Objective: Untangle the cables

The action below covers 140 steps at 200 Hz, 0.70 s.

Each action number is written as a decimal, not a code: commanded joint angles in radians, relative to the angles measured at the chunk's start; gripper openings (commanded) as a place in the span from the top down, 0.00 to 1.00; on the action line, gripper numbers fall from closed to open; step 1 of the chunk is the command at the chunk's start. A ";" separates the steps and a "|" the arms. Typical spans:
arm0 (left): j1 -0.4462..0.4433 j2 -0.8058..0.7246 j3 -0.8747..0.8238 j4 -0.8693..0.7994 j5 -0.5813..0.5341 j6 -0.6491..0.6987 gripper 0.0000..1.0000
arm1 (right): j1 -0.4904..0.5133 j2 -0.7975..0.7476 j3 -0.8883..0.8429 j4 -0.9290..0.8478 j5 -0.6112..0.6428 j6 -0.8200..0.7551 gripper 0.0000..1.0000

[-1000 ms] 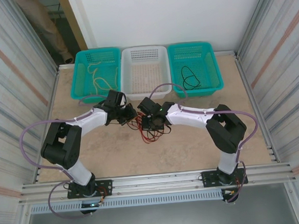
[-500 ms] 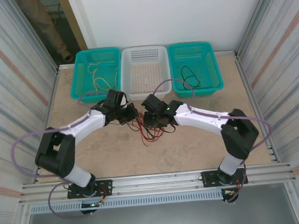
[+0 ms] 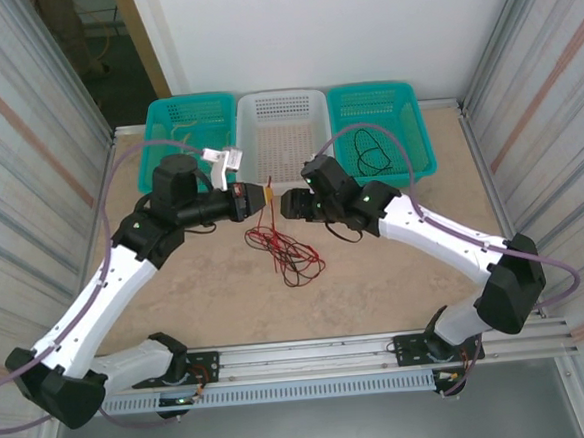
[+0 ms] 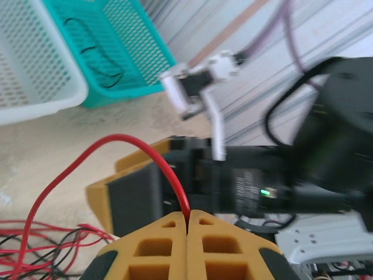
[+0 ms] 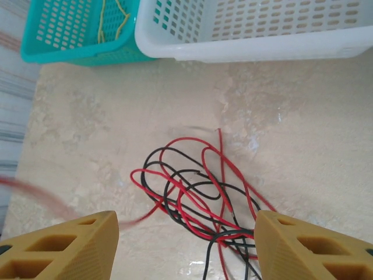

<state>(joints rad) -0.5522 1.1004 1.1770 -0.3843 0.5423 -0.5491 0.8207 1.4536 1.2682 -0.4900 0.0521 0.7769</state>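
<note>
A tangle of red and black cables (image 3: 286, 251) lies on the table between the arms and shows from above in the right wrist view (image 5: 198, 192). One red cable (image 3: 270, 220) rises from the tangle into my left gripper (image 3: 263, 198), which is shut on it. In the left wrist view that red cable (image 4: 134, 141) arcs into the pinched jaws of the left gripper (image 4: 187, 214). My right gripper (image 3: 289, 203) faces it close by. It stands open above the tangle (image 5: 185, 224), with nothing between its fingers.
Three baskets line the back edge. The left teal basket (image 3: 188, 99) holds a cream cable (image 3: 189, 146), the white basket (image 3: 280, 93) sits in the middle, and the right teal basket (image 3: 373, 86) holds a black cable (image 3: 371, 153). Metal walls flank the table.
My left gripper has risen toward the back, pulling a red cable up out of the tangle. The right gripper has opened and lifted off the tangle.
</note>
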 commanded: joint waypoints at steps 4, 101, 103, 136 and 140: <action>-0.008 -0.029 0.041 0.058 0.117 0.008 1.00 | -0.005 -0.035 0.010 0.049 -0.056 -0.023 0.38; -0.008 -0.017 0.188 0.120 0.160 -0.017 1.00 | 0.009 -0.118 -0.102 0.218 -0.175 -0.019 0.38; -0.008 -0.015 0.190 0.117 0.155 -0.015 1.00 | 0.008 -0.121 -0.103 0.210 -0.164 -0.019 0.38; -0.008 0.030 0.230 0.083 0.107 0.008 1.00 | -0.037 -0.174 -0.145 0.121 -0.058 0.011 0.37; -0.008 0.034 0.233 0.088 0.102 0.008 1.00 | -0.046 -0.181 -0.157 0.120 -0.058 0.019 0.37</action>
<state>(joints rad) -0.5522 1.1084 1.3674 -0.2939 0.6735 -0.5678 0.8127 1.3388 1.1606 -0.3038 -0.0845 0.7738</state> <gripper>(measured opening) 0.062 0.626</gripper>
